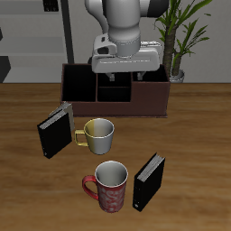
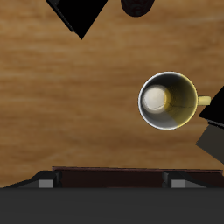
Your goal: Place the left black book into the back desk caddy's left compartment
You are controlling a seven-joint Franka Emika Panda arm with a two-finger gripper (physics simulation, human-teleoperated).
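- Two black books stand on the table; the left black book (image 1: pixel 149 182), by the robot's own side, is the one beside the red patterned mug (image 1: pixel 108 186), nearer the table's front edge.
- Its long axis runs diagonally, front to back.
- From the gripper (image 1: pixel 125 70), which hovers over the back desk caddy (image 1: pixel 114 91), the book lies well forward.
- The claw is spread; its fingers are in view, and the left compartment (image 1: pixel 151 87) is partly covered.

Wood-grain table (image 1: pixel 194 117); glossy ceramic mugs (image 1: pixel 97 133); matt black books (image 1: pixel 149 181).
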